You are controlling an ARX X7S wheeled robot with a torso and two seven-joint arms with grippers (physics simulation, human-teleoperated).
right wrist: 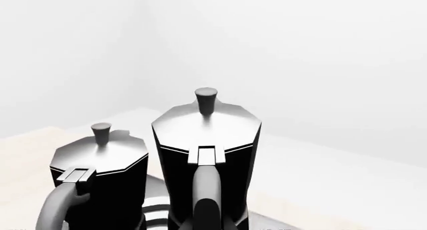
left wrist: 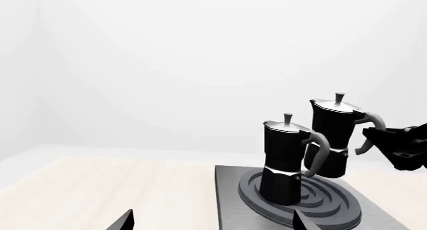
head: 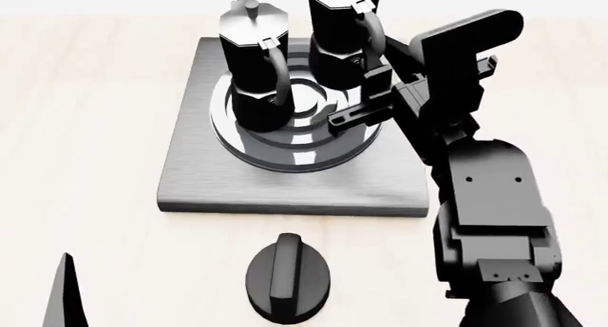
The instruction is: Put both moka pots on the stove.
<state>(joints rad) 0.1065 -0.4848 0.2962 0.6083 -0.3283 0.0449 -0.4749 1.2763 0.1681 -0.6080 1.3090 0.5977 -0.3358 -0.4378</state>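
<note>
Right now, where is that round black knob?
In the head view, the knob lies on the table nearer the robot than the stove, apart from it.

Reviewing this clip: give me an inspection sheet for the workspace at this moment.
Surface: pale wooden table.
Job's things: stove lies flat on the table; left moka pot stands on its ring burner; right moka pot is raised clear of the burner in the left wrist view.
Clutter: low round black knob in front of the stove.
Grippers: right gripper is at the raised pot's handle, grip unclear; left gripper shows only two spread fingertips, holding nothing.
Cables: nothing seen.
Surroundings: plain white backdrop.
</note>
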